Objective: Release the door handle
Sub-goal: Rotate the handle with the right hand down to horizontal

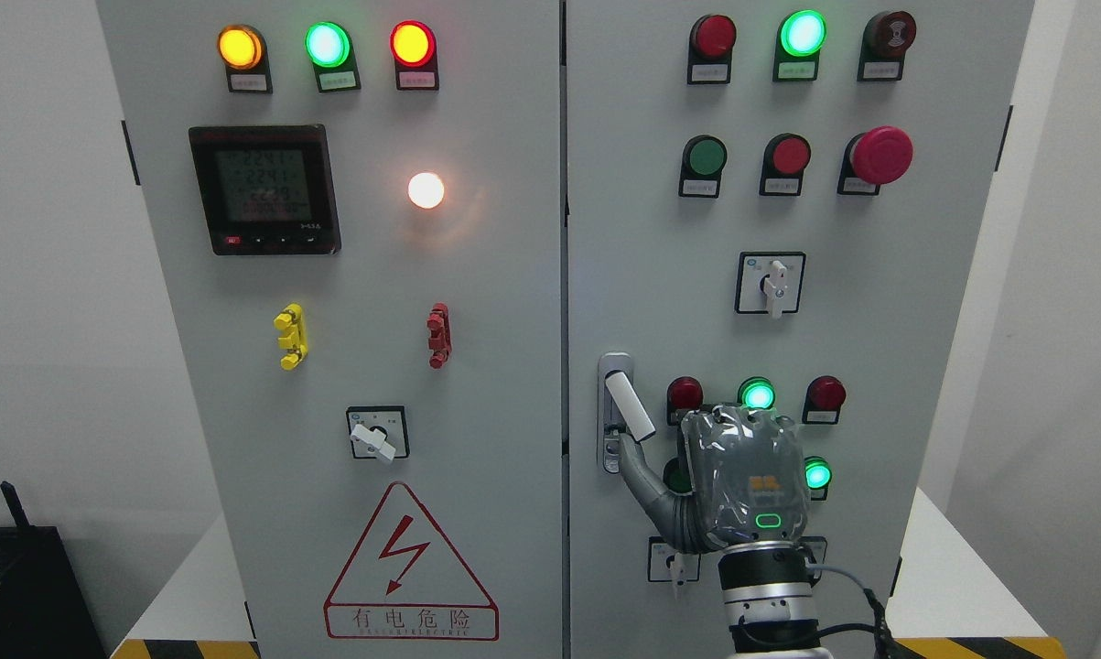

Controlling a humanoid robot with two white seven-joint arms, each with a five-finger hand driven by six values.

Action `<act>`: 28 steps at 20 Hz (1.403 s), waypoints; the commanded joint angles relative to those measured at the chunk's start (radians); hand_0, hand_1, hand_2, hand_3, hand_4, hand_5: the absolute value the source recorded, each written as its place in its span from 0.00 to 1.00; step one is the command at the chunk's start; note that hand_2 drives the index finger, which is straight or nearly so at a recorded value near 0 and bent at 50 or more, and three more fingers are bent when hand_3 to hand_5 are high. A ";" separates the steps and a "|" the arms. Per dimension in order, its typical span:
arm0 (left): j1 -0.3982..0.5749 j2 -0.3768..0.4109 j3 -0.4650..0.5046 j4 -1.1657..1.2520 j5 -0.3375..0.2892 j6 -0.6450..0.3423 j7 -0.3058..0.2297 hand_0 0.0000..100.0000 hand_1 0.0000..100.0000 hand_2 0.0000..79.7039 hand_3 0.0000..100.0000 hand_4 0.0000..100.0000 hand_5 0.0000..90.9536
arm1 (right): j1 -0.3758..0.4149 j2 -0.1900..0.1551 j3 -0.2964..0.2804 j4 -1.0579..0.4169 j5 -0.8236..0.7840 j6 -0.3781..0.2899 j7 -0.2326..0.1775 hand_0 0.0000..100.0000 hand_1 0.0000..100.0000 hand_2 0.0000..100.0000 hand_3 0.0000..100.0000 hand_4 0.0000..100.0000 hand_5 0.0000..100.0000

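The right robot hand [742, 480] is raised in front of the grey metal cabinet door [788, 329], its thumb reaching toward the white lever door handle [630, 405] at the door's left edge; the fingers are hidden, so I cannot tell their state

Matt grey painted metal cabinet [513, 302]; glossy white handle [630, 406]; the hand [742, 480] wears shiny, crinkled clear plastic.

The door handle [625, 407] sits at the right door's [925, 302] left edge, beside the right hand [742, 485].
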 commanded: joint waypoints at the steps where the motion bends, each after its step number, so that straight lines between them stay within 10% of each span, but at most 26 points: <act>1: 0.000 0.001 0.011 0.017 0.000 0.001 0.001 0.12 0.39 0.00 0.00 0.00 0.00 | 0.000 -0.002 -0.009 -0.001 0.000 0.000 0.000 0.41 0.11 0.91 1.00 0.95 0.96; 28: 0.000 0.000 0.011 0.017 0.000 0.001 0.001 0.12 0.39 0.00 0.00 0.00 0.00 | -0.004 -0.005 -0.029 -0.016 -0.001 0.000 0.002 0.42 0.12 0.91 1.00 0.94 0.96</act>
